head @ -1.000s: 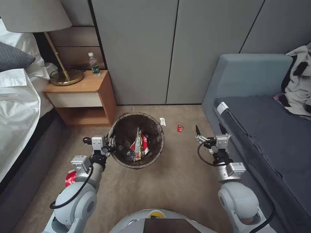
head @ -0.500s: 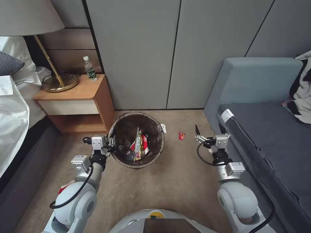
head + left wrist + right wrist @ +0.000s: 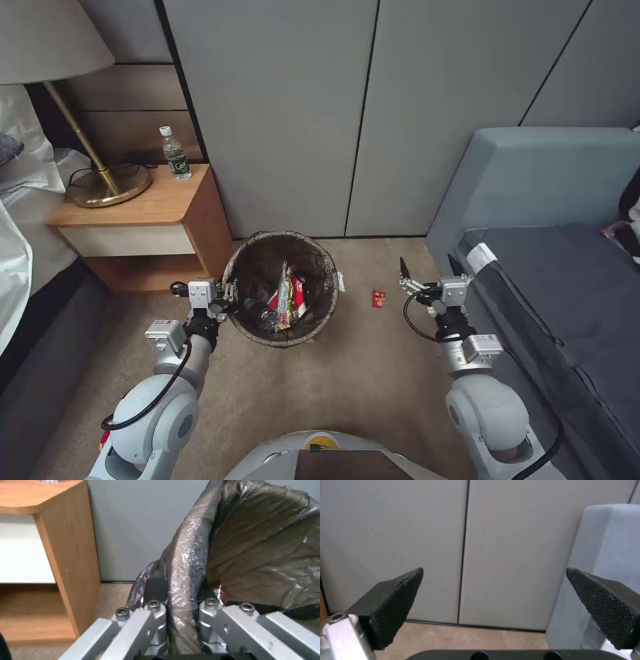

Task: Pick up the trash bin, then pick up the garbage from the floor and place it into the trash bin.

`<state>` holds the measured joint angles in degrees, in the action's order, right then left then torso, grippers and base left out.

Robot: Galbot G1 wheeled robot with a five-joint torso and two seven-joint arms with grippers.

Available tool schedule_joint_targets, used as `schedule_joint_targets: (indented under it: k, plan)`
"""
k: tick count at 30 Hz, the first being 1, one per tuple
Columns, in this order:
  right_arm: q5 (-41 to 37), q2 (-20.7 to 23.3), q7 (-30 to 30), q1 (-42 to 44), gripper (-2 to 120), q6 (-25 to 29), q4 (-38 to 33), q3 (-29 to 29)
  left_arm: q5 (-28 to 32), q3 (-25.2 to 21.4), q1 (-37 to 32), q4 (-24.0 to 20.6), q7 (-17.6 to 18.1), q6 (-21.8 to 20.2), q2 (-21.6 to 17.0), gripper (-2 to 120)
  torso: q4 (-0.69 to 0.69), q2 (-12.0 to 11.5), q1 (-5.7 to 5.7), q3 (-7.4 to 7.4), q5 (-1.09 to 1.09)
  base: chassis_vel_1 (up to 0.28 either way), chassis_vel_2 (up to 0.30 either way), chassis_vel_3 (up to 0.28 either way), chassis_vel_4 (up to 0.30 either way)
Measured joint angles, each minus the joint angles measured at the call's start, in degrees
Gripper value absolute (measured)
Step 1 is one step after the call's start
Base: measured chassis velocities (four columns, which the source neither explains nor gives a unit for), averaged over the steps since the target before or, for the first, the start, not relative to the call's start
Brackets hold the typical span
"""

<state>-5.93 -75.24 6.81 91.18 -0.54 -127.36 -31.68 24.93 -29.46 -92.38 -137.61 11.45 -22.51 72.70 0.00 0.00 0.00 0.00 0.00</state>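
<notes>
Left gripper fingers clamp the trash bin rim; right gripper fingers wide, empty. Next: reach down to the red packet on the floor.

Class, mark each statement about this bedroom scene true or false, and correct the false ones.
1. The left end effector grips the rim of the trash bin. True.
2. The right end effector holds a red packet. False: it is open and empty; the red packet lies on the floor.
3. The trash bin is empty. False: wrappers lie inside.
4. A water bottle stands on the nightstand. True.
</notes>
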Motion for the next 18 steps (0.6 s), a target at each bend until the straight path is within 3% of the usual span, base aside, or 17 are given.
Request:
schedule_joint_targets:
  k: [18]
  plan:
    - [-0.6,1.8,0.1,0.2,100,-0.8,0.4,1.0,0.4,-0.1,0.2,-0.1,0.4,0.1,-0.1,7,0.03,0.0,0.01,0.01,-0.01,-0.117,0.124,0.125,-0.121]
